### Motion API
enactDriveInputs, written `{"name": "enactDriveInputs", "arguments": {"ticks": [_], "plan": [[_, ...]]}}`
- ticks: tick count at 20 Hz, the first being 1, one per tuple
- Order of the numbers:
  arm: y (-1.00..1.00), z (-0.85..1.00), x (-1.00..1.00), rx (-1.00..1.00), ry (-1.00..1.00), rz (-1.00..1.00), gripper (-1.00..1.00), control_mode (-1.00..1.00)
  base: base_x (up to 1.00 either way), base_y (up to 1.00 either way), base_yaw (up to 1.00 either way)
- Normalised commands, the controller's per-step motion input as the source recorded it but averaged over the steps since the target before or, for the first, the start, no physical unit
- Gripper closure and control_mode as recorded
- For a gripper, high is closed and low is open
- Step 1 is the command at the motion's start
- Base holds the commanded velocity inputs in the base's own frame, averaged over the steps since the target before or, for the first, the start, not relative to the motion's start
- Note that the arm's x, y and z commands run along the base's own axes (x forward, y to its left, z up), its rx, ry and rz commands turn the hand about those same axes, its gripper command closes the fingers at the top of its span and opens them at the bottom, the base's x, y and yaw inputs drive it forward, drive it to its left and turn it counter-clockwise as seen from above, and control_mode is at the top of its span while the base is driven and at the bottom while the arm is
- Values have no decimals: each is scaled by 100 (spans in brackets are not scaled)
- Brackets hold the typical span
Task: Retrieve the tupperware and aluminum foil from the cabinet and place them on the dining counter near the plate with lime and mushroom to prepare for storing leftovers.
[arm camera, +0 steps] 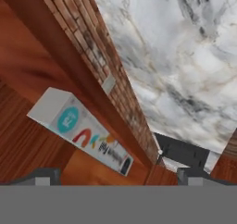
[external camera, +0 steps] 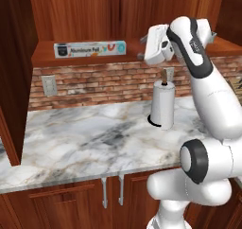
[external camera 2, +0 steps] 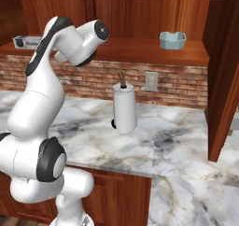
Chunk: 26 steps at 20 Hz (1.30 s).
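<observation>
Reaching toward the open cabinet shelf, the gripper [external camera: 142,50] is held with its jaws spread wide, empty, beside the aluminum foil box [external camera: 90,48] at upper left; the tupperware [external camera 2: 172,39] is seen at upper right.

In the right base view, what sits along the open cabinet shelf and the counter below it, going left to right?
Foil box at the shelf's left end → paper towel roll on the counter → wall outlet on the brick → tupperware toward the shelf's right end.
</observation>
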Motion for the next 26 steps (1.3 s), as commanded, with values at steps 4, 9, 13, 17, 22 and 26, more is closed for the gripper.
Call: {"name": "enactDriveInputs", "arguments": {"ticks": [4, 9, 13, 17, 22, 26], "plan": [[0, -25, 49, 5, 0, 5, -100, -100, 0, 0, 0], [0, 5, 34, 1, 7, 0, -100, -100, 0, 0, 0], [1, 9, 33, 0, 14, 0, -100, -100, 0, 0, 0], [6, 0, 38, 0, 18, 0, -100, -100, 0, 0, 0], [4, -1, 44, 0, 11, 0, -100, -100, 0, 0, 0], [0, -1, 48, 1, 0, 2, -100, -100, 0, 0, 0]]}}
